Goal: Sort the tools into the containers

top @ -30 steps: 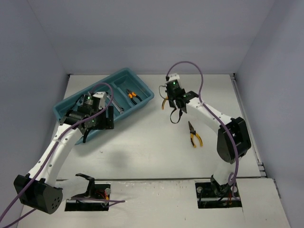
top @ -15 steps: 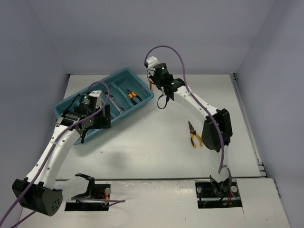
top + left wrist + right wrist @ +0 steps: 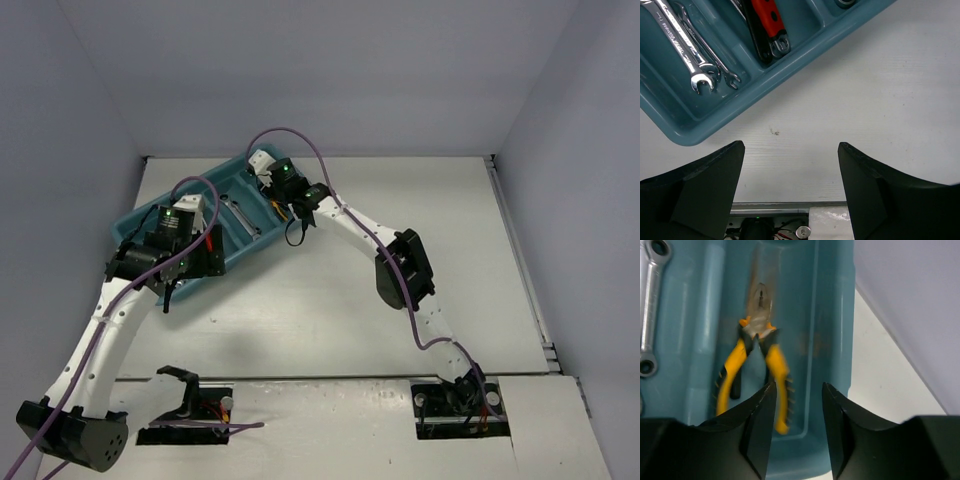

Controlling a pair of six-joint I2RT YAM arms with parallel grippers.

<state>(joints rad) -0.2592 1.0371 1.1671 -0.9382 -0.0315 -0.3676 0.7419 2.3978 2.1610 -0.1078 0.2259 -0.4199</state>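
Right wrist view showed the right hand [image 3: 797, 390] hanging over the right end compartment of the blue tray [image 3: 832, 315], its two fingers parted with nothing between them. A pair of yellow-and-black-handled pliers [image 3: 759, 327] lay in that compartment, blurred, nose pointing away from the fingers and handles running down towards the left finger. Whether the handles touched that finger could not be told. In the next compartment to the left lay a silver wrench [image 3: 650, 305], only partly in view.

Left wrist view showed the left hand [image 3: 790, 147] wide open and empty above the bare white worktop [image 3: 865, 100], just beside the near rim of the tray. Three silver wrenches [image 3: 687, 50] lay side by side in one compartment, open ends towards the near wall. In the compartment to their right lay a red-handled wrench [image 3: 769, 20], touching a black-handled one [image 3: 752, 35].

From the top view, the tray sat slantwise at the far left of the worktop, with both arms reaching to it.
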